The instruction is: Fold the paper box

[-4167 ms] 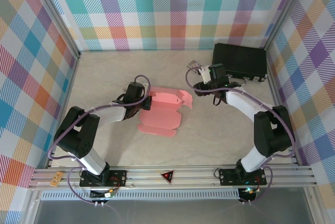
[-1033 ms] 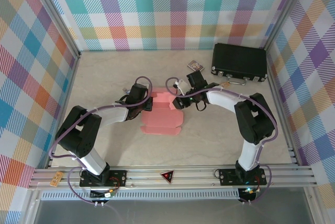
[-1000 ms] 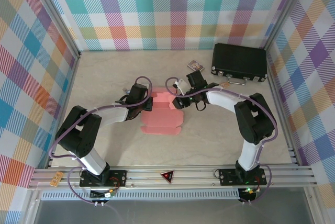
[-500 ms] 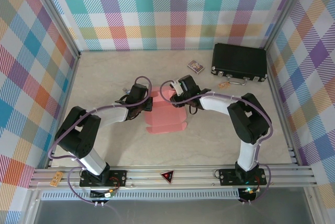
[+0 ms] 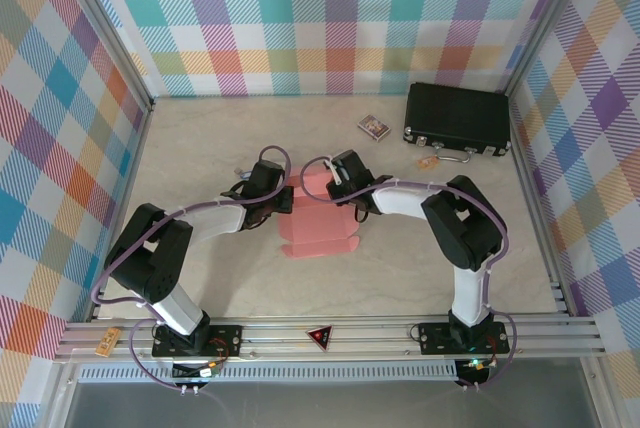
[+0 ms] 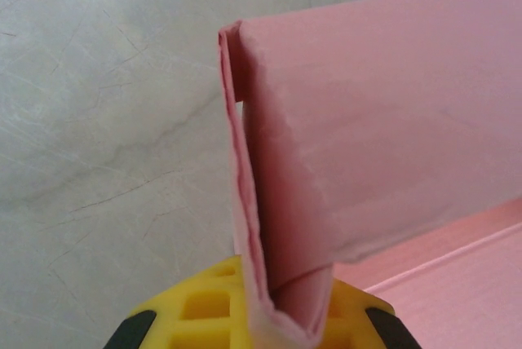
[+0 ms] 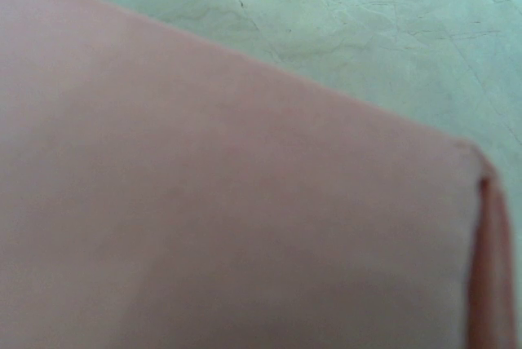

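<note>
Paper box [image 5: 316, 230] lies part-folded, left pincer [image 5: 283, 197] clamped on its edge; right pincer [image 5: 337, 188]: cannot tell

paper box [image 7: 228, 202] blurred, left pincer [image 6: 281, 320] half-hidden

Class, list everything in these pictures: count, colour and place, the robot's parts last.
paper box: one, salmon pink, mid-table between the arms
hard case: one, black, far right corner
card pack: one, patterned, left of the case
tag: one, tan, before the case
table: one, pale grey
walls: three, multicoloured plaid, around the table
left end effector: one, yellow fingers, pinching the box's raised left flap
right end effector: one, dark, at the box's far right edge
</note>
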`<state>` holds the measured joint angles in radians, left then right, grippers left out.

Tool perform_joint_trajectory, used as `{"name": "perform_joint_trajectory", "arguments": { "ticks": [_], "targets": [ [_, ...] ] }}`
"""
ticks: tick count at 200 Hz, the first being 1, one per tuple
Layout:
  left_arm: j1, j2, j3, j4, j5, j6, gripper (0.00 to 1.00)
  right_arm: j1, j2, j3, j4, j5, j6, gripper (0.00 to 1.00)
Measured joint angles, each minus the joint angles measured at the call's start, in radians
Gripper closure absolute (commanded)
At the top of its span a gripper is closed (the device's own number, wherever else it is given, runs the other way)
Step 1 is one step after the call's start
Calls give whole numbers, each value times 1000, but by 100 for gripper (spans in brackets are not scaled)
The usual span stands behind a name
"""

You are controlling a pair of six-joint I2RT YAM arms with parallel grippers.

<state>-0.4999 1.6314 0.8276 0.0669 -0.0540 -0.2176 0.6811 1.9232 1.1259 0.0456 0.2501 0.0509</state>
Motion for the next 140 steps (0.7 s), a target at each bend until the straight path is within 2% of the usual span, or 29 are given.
{"name": "perform_joint_trajectory", "arguments": {
  "ticks": [58,140],
  "targets": [
    [0,0,10,-24,0,-13,97,23,5,5,4,113,21,80],
    [-2,0,21,-43,4,-29,97,62,60,58,-17,278,110,84]
  ]
}}
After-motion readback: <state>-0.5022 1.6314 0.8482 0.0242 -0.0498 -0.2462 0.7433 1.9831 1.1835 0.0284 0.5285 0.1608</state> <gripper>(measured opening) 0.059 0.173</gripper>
